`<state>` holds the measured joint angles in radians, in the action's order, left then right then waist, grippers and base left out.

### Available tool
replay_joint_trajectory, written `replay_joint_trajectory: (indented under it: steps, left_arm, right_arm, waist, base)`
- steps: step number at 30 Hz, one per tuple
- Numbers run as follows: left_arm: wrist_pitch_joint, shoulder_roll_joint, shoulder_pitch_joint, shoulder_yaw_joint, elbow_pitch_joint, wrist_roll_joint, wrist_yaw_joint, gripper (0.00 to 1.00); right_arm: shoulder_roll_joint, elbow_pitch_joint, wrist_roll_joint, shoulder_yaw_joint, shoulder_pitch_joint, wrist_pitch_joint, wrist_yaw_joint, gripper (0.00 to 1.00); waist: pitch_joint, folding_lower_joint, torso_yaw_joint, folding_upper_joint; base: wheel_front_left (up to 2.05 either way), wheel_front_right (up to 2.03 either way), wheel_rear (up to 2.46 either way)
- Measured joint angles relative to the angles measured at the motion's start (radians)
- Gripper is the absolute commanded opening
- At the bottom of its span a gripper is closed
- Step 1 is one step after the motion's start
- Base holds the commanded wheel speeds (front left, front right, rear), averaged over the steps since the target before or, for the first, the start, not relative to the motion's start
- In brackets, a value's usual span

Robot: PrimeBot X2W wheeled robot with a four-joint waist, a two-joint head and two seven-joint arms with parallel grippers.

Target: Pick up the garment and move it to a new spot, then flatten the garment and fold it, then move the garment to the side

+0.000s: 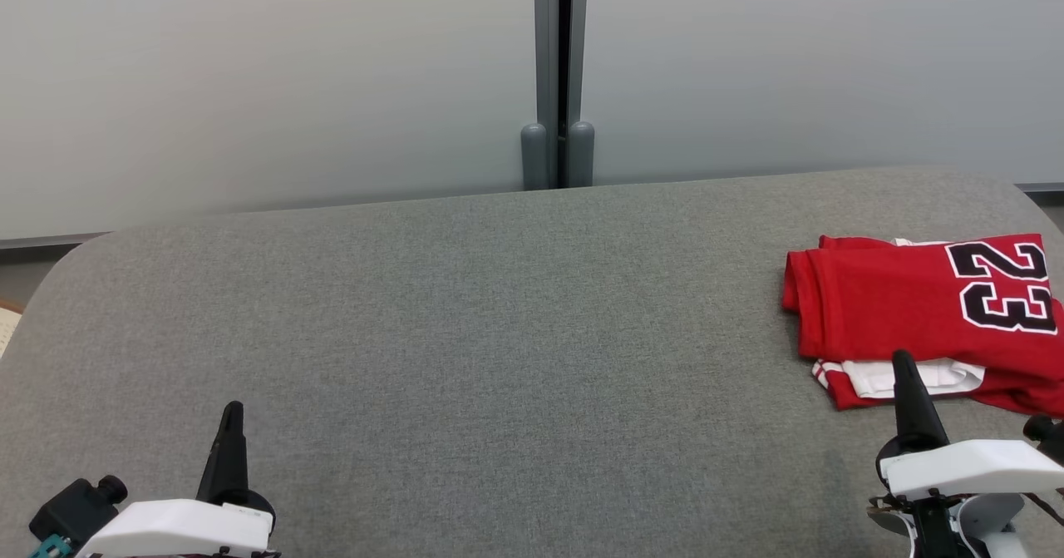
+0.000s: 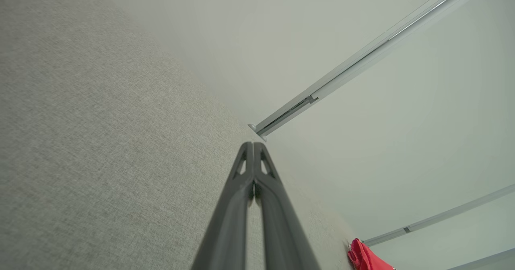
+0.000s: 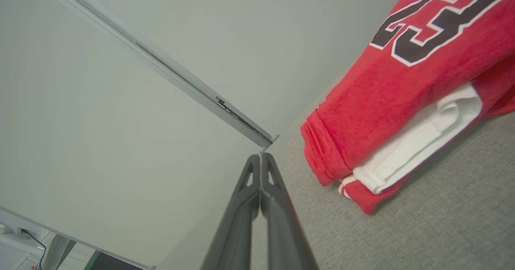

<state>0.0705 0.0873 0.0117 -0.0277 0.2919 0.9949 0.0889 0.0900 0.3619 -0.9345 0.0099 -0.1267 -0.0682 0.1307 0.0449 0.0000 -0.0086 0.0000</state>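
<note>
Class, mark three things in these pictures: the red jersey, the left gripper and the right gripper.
red jersey [image 1: 881,308]: head view, on the plain red cloth left of the number.
left gripper [image 1: 233,415]: head view, at the tips of its shut fingers.
right gripper [image 1: 903,365]: head view, at the tips of its shut fingers.

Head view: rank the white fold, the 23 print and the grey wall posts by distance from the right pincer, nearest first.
1. white fold: just behind the right pincer tip, at the near edge of the red jersey.
2. 23 print: farther back and to the right, on the jersey's top layer.
3. grey wall posts: far back and well to the left.
</note>
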Motion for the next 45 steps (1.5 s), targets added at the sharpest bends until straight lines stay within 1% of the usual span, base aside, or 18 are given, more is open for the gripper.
replay_joint_trajectory:
  steps: [18, 45]
  left_arm:
    - [-0.053, -0.01, 0.027, -0.024, -0.013, 0.178, 0.013, 0.0]
    - [-0.122, -0.026, 0.059, -0.056, -0.029, 0.4, 0.026, 0.0]
  right_arm:
    - [-0.01, -0.033, -0.194, -0.036, 0.004, 0.051, 0.0, 0.0]
    - [-0.027, -0.077, -0.441, -0.082, 0.007, 0.121, 0.0, 0.0]
  waist:
    - [-0.011, 0.0001, 0.002, 0.0]
    - [-0.028, 0.0, 0.005, 0.0]
  base:
    - [0.0, 0.0, 0.0]
    - [0.0, 0.0, 0.0]
